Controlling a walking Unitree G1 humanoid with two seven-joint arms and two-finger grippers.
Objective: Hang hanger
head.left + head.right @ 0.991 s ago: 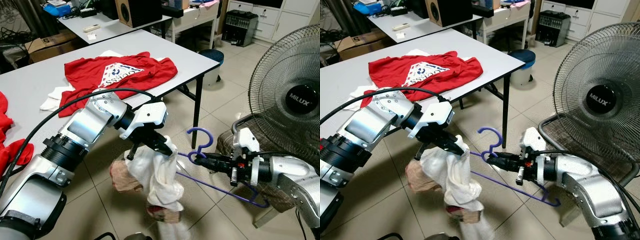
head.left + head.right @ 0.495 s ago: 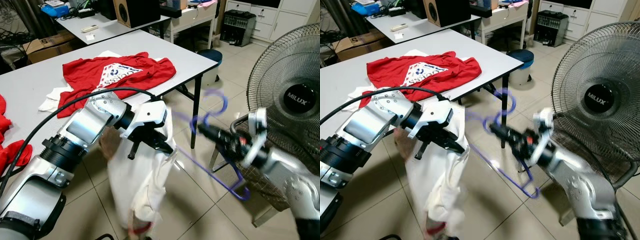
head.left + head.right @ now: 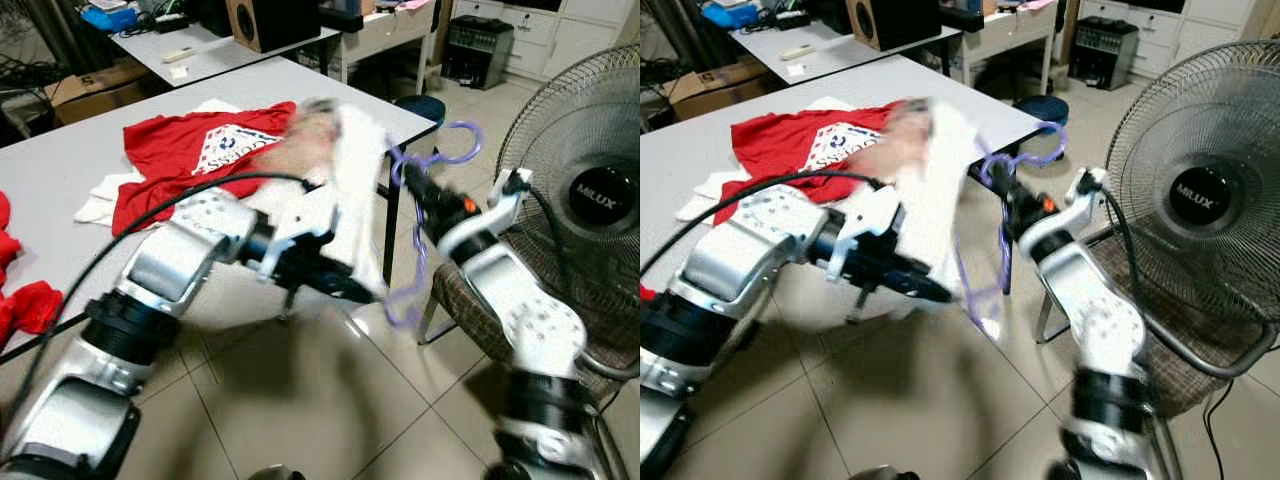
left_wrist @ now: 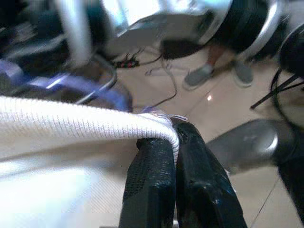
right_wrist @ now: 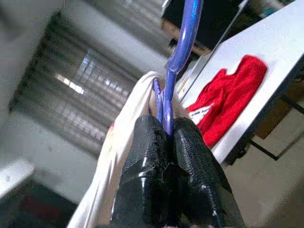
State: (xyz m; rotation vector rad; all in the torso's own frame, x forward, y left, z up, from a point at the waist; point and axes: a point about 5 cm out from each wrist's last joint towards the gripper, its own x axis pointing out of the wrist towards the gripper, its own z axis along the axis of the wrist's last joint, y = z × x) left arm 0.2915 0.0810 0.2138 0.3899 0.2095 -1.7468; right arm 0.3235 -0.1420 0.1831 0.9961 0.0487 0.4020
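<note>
**A:** Right gripper (image 5: 165, 142), fingers pressed tight together on the purple hanger (image 5: 179, 52) just below its hook. Where's it sitting in the scene?

**B:** Up in the air off the near right corner of the grey table (image 3: 60, 165), with the right arm rising from low on the right. The hook (image 3: 452, 150) is uppermost and curls toward the right, toward the standing fan (image 3: 585, 190). The long axis runs steeply up and down; the lower purple loop (image 3: 405, 300) hangs well below the grip. All of it is blurred.

**A:** And the other side?

**B:** Left gripper (image 4: 172, 142), its two black fingers clenched on a ribbed hem of the white garment (image 4: 71, 128). From the head camera that cloth (image 3: 355, 200) is stretched upward from the left gripper (image 3: 345, 287) toward the hanger, a blurred white sheet with a pinkish patch near its top.

**A:** Is the cloth on the hanger?

**B:** The wrist camera shows white fabric right against the purple wire beside the fingers; whether it's actually threaded on, I can't tell.

**A:** Around them?

**B:** A red shirt (image 3: 210, 150) with a white triangle print lies flat on the table, left and farther back. A woven chair (image 3: 530, 330) stands below the fan, behind the right arm. Tiled floor (image 3: 330, 410) underneath.
</note>
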